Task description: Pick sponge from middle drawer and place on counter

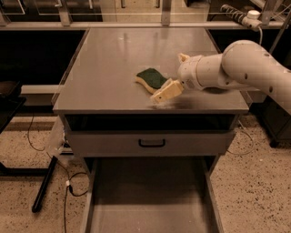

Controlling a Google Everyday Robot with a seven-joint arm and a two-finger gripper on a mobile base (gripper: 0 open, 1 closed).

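The sponge (pixel 152 78), dark green on top with a tan foam edge, lies flat on the grey counter (pixel 109 68), near its middle, slightly toward the front. My gripper (pixel 175 74) is just to the sponge's right, low over the counter, and it is open. One tan finger (pixel 167 91) lies by the sponge's right edge and the other finger (pixel 183 57) is spread away behind it. The middle drawer (pixel 150 200) is pulled out below, and its bare grey floor holds nothing.
A closed drawer front with a small black handle (pixel 151 143) sits under the counter. A power strip (pixel 236 13) lies behind at the right. A dark stand and cables (pixel 45 182) are on the speckled floor at the left.
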